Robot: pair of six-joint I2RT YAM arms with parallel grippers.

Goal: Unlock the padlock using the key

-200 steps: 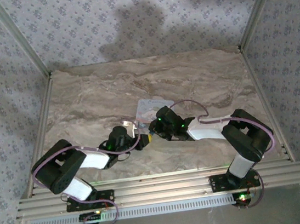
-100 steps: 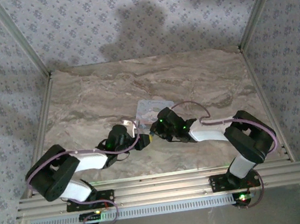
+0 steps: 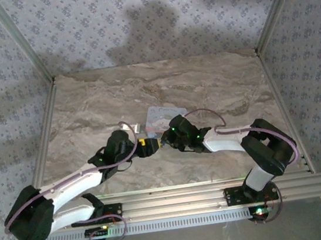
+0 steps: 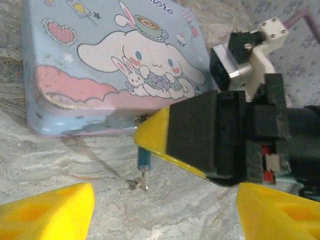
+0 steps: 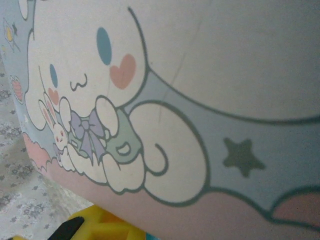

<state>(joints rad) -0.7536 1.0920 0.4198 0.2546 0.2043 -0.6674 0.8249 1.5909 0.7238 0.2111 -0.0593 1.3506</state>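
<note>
With the left hand [image 4: 166, 202] spread wide and empty, close squarely on what looks like the key [image 4: 139, 184] dangling just ahead under the padlock [image 4: 145, 160], itself seemingly pinched by the right hand [image 4: 151, 139] beside the tin [image 4: 100, 60], then twist gently, never tugging.

Tiny dark-blue padlock [image 4: 145, 159] at tin's [image 4: 75, 75] front

Dark-blue padlock [image 4: 145, 160], light-blue cartoon-printed tin [image 4: 100, 95]
</note>
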